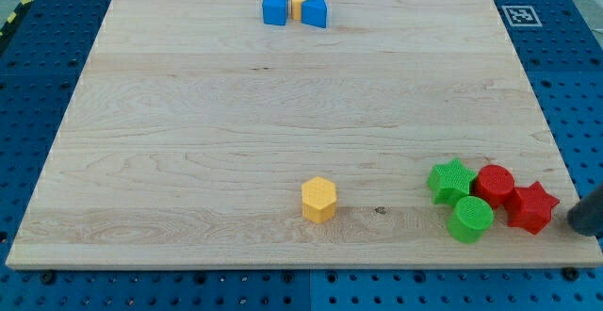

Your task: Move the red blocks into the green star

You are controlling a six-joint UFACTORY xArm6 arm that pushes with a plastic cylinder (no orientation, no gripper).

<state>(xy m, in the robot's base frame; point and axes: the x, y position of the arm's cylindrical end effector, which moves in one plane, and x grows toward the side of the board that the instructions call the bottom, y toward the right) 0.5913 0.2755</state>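
Note:
A green star (449,179) lies at the view's bottom right. A red cylinder (495,184) touches its right side. A red star (532,207) sits right of the red cylinder, touching it. A green cylinder (470,219) sits just below the green star and the red cylinder. My tip (577,222) shows as a dark rod end at the view's right edge, just right of the red star, a small gap apart.
A yellow hexagon (318,199) stands at the bottom middle. At the top middle, two blue blocks (275,8) (315,11) flank a yellow block (300,0). The wooden board (188,113) ends close to the right of the red star.

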